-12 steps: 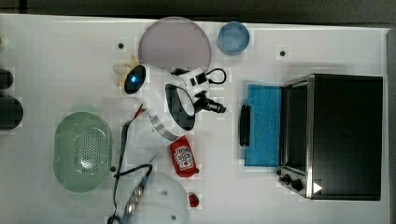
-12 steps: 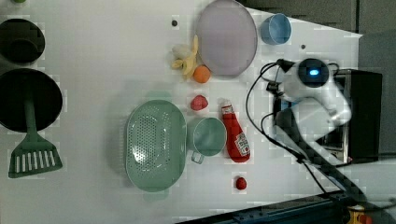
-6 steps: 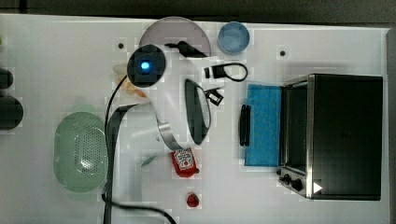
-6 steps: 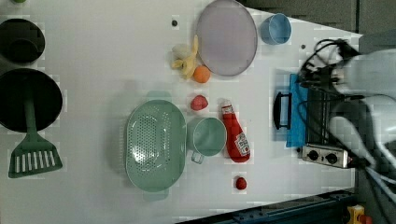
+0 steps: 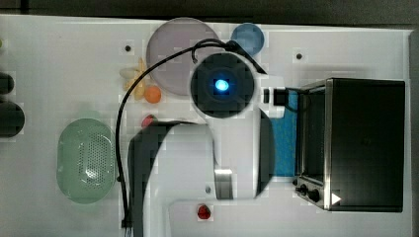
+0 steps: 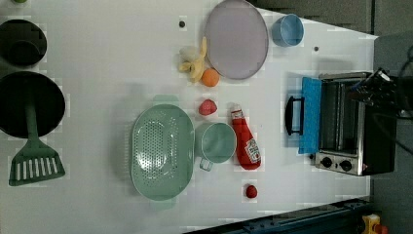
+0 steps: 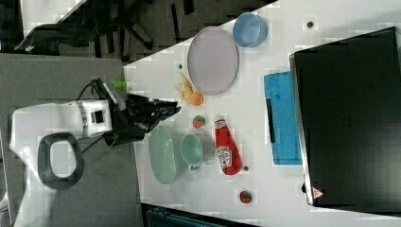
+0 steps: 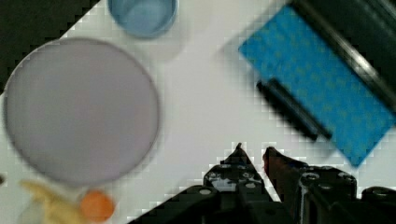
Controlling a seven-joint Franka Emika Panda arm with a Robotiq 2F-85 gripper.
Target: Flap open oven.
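The end effector hangs above the white desk with its two dark fingertips a narrow gap apart and nothing between them, so it is released and holds no object. In the wrist view the desk surface lies bare directly under the tips, with the oven's dark bar handle just beyond them and the blue-tinted glass door lying flat on the desk past the handle. The oven itself stands well apart from the end effector at the left view's right, its door folded down toward the middle of the desk, its open cavity showing, and its two black knobs on the silver front. To the other side of the fingertips in the wrist view sits a large lilac plate, with a blue bowl beyond it and an orange fruit and a banana near the plate's edge. In the right view the end effector points from the white arm toward the desk, near a green colander, a green cup and a red ketchup bottle.
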